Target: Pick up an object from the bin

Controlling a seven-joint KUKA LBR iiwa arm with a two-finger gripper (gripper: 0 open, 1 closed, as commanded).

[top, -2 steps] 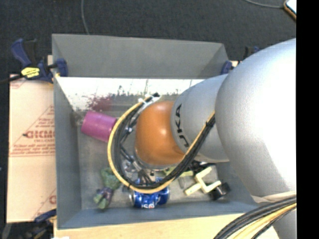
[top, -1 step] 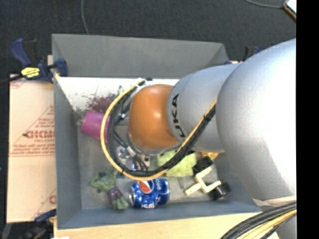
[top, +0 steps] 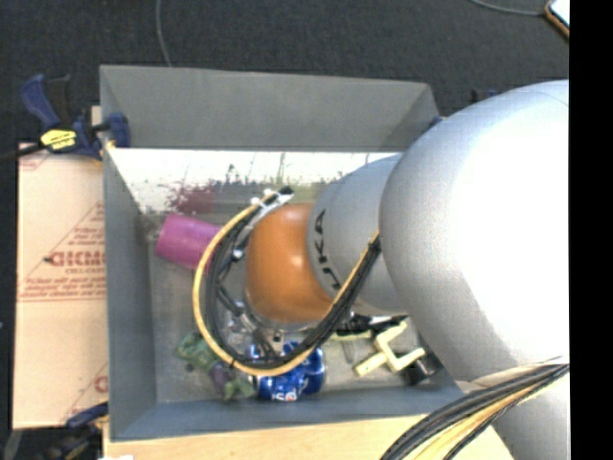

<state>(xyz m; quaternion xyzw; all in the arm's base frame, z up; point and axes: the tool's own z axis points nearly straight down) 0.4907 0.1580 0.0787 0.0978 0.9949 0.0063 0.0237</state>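
My gripper (top: 246, 333) reaches down into the front part of the bin, mostly hidden under the arm's orange cover and cables. Right below it lies a blue rounded thing with white and red markings (top: 293, 380), close to the front wall. To its left sits a small green and purple toy (top: 205, 355). A pink cup (top: 186, 240) lies on its side at the bin's left, away from the gripper.
A cream plastic piece (top: 388, 353) and a small black thing (top: 418, 371) lie at the front right, beside the arm. The arm covers the bin's middle and right. The front wall is close to the blue thing.
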